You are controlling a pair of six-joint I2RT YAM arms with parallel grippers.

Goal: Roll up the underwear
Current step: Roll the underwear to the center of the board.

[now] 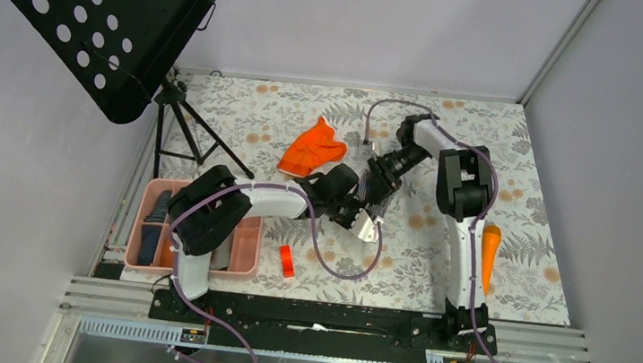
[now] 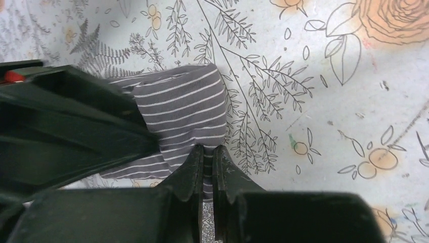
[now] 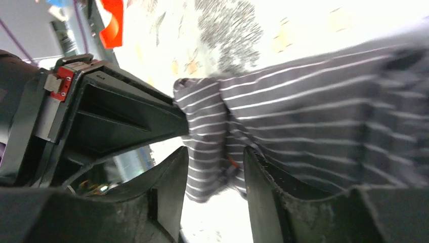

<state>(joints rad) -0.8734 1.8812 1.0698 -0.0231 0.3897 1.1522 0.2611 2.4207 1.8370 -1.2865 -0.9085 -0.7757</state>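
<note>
Grey striped underwear [image 2: 182,111] pinched in left end effector [image 2: 205,150]; right end effector [image 3: 215,158] parted around it. Hold the roll tight.

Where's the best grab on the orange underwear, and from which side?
Likely the pointed corner at the far end of the orange underwear, pinched from straight above. It lies crumpled and low on the table, so a side approach would find no edge to catch, and that corner sticks out in the open.
</note>
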